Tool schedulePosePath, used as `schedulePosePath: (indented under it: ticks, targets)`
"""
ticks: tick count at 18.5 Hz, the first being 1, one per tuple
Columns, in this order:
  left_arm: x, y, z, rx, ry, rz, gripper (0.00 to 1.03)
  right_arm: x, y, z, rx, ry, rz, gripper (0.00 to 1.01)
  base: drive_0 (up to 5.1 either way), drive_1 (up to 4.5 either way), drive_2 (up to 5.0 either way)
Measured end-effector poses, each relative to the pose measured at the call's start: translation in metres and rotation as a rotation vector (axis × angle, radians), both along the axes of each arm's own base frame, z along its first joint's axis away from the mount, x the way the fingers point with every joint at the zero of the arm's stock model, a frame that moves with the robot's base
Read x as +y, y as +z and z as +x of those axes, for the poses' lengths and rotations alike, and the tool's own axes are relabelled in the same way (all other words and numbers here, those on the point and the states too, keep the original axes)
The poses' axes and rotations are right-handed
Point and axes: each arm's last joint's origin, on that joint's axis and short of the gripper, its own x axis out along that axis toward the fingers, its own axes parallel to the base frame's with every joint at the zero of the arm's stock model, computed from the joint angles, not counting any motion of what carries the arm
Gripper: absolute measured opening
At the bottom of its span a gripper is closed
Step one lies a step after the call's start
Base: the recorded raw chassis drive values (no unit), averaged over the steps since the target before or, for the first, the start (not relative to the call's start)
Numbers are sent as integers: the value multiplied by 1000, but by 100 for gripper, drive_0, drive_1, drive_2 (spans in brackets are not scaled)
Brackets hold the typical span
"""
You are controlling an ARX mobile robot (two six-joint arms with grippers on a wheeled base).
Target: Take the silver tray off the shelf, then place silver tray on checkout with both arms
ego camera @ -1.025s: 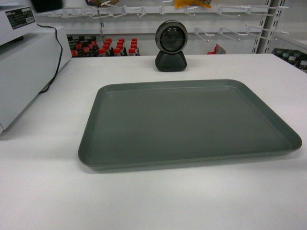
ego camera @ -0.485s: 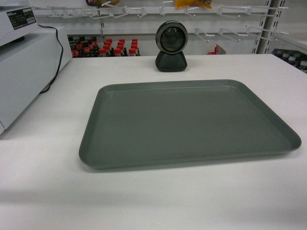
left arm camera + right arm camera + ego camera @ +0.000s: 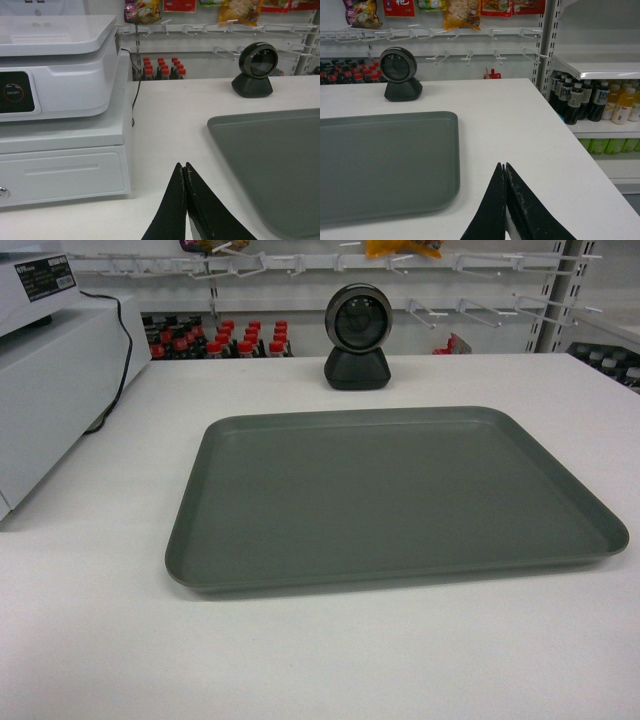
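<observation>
The silver tray lies flat on the white bench, near the middle. It looks stiff, light and slick, so I'd pinch its low rim at left and right edges. My left end effector and right end effector are both closed, empty, drawn back clear of it.

A matte grey-green silver tray lies on the plain white checkout. The round scanner is black with a silvery ring. The cash register is white with a black panel. Both grippers, left gripper and right gripper, are black. The bottles have red caps.
</observation>
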Motion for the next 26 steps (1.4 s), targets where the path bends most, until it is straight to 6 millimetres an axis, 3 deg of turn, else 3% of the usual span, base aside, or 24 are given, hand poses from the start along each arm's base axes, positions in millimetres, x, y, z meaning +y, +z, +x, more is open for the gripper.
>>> schedulePosePath:
  ticks: [5, 8, 23, 25, 26]
  targets:
    - [6, -7, -17, -2, 9, 0, 2, 0, -13, -15, 8, 0, 0, 2, 0, 0, 0]
    - [6, -16, -22, 0, 9, 0, 2, 0, -10, -20, -14, 0, 0, 2, 0, 0, 0]
    - [6, -13, -47, -22, 9, 0, 2, 0, -14, -47, 27, 0, 0, 2, 0, 0, 0]
    - [6, -19, -55, 33, 8, 1, 2, 0, -9, -53, -33, 3, 0, 2, 0, 0, 0]
    - [6, -14, -57, -25, 8, 1, 2, 0, -12, -53, -4, 0, 0, 2, 0, 0, 0]
